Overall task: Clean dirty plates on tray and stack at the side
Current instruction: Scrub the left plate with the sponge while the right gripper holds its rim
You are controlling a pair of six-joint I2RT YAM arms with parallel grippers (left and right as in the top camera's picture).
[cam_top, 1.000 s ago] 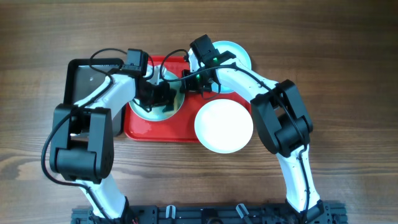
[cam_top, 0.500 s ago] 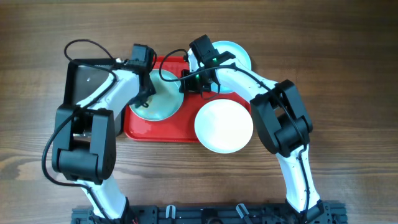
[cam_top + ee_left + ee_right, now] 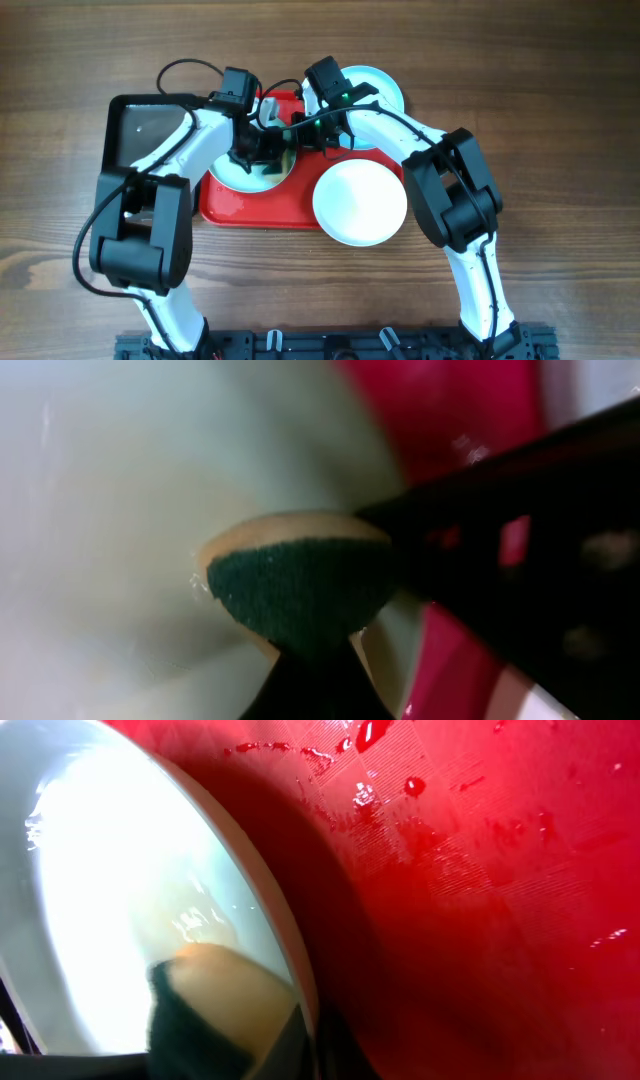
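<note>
L end effector point(image 3: 262, 152) grips green-yellow sponge point(image 3: 300, 585) on glossy aqua round plate point(image 3: 232, 178). R end effector point(image 3: 316, 135) state unclear, so plate may skid on wet red plastic tray point(image 3: 240, 212).

A glossy aqua plate point(image 3: 228, 176) lies on the wet red tray point(image 3: 240, 211) under the left claw point(image 3: 262, 152). A second plate point(image 3: 360, 203) lies before the right claw point(image 3: 312, 135), and a third plate point(image 3: 386, 90) behind it.

No legible text, label, brand, number or sign anywhere in view.
</note>
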